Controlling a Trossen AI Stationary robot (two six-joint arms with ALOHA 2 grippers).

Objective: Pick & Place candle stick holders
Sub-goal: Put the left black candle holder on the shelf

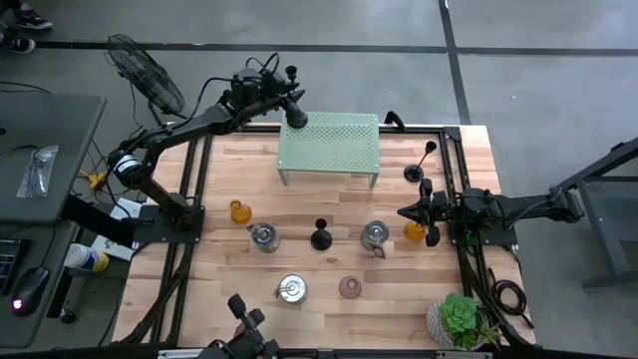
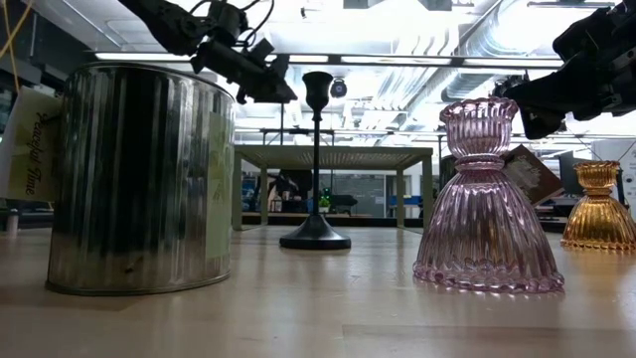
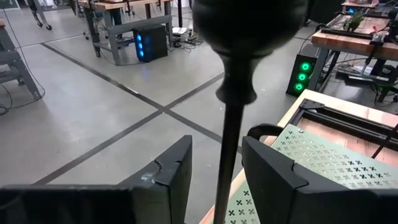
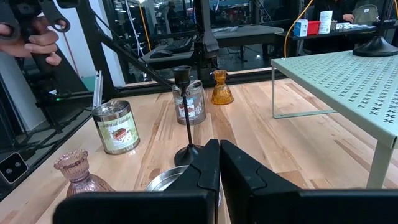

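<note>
One black candle stick holder (image 1: 295,118) stands upright with its round base (image 4: 376,46) on the far left corner of the green perforated rack (image 1: 334,148). My left gripper (image 3: 217,171) is level at its stem (image 3: 229,143), open, one finger on each side with a gap showing; the cup top (image 3: 249,25) rises above the fingers. A second holder (image 1: 321,237) stands mid-table. A third (image 1: 415,172) stands on the table right of the rack. My right gripper (image 1: 407,212) waits shut at the right edge.
Three tins (image 1: 264,237), (image 1: 374,235), (image 1: 292,289), two amber glass holders (image 1: 239,210), (image 1: 415,231) and a pink one (image 1: 350,287) stand on the near half. A potted succulent (image 1: 461,319) sits at the near right corner. A person's hand (image 4: 31,37) shows beyond the table.
</note>
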